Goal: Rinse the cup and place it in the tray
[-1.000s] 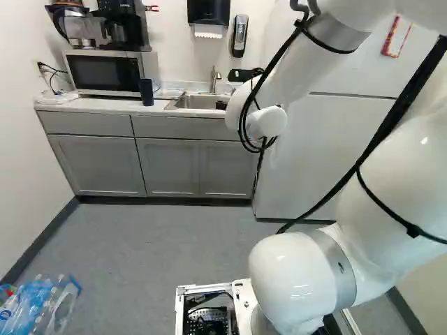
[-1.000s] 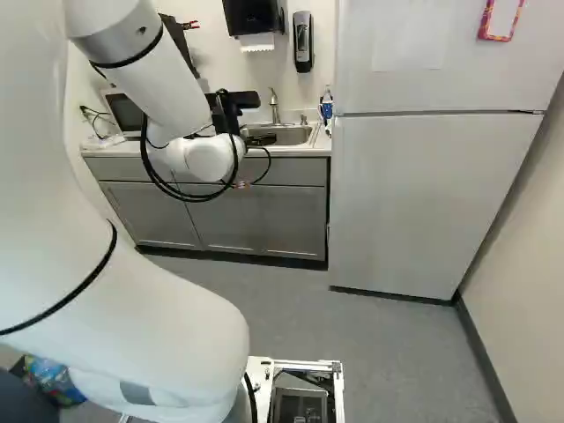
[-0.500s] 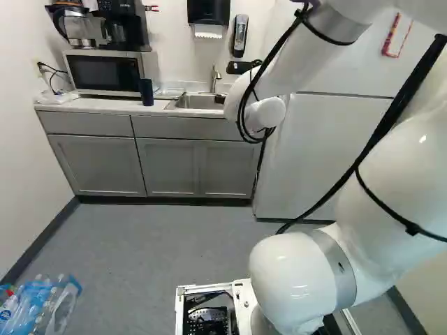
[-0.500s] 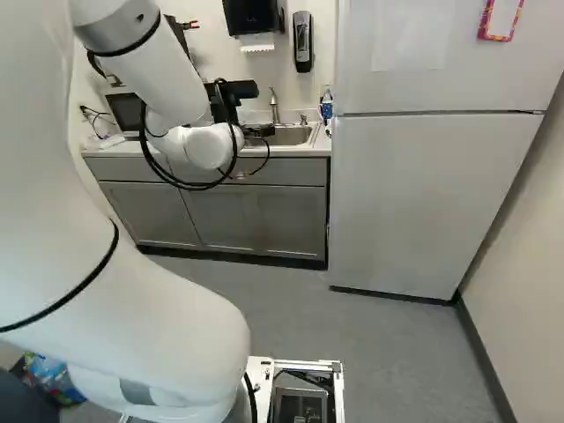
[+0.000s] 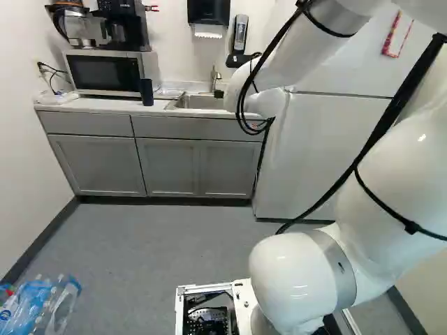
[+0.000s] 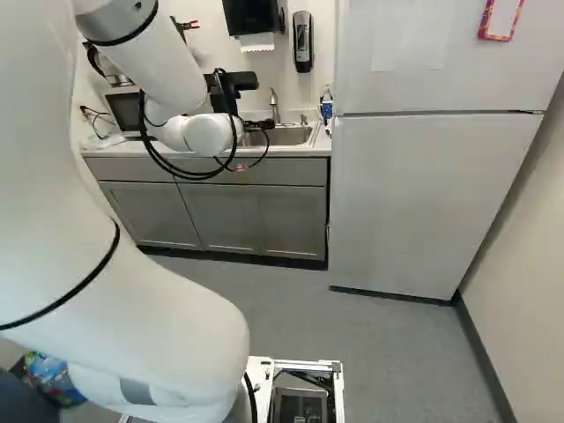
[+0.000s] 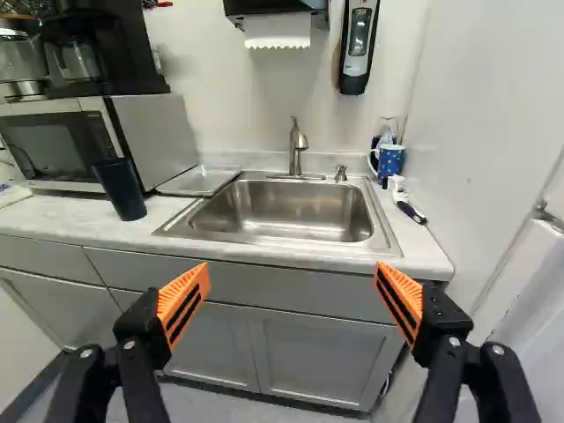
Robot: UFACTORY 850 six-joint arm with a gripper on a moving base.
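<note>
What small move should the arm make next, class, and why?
Probably swing the open fingers toward the dark cup, if that is the one meant. They hold nothing and face the sink, while this cup stands off to one side on the counter, by the microwave, so it needs grasping before any rinse.

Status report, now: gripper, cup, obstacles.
Gripper open, holding nothing. Dark cup upright on counter, by tray. Microwave close to cup; may crowd the grasp.
</note>
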